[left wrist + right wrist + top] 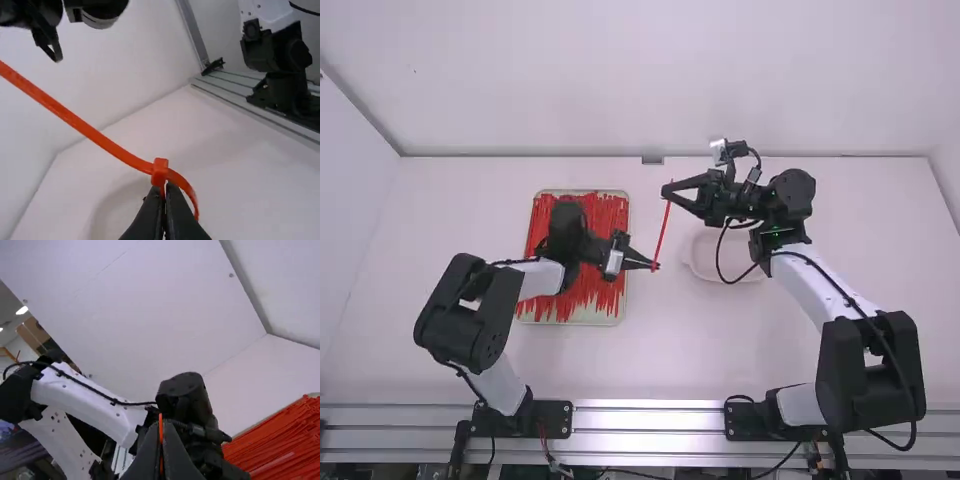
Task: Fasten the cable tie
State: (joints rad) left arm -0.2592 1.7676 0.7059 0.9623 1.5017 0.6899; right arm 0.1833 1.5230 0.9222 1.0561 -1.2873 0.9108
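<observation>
Above the desk, just right of the tray of spare red ties, I have the cable tie held up between both tools. My left tool is pinched shut on it right at the head, where the strap curls into a small loop. My right tool is closed tight on the strap's far end.

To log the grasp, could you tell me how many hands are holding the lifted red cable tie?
2. The left hand pinches the cable tie by its head; the right hand grips the strap's other end, farther from the bases.
</observation>
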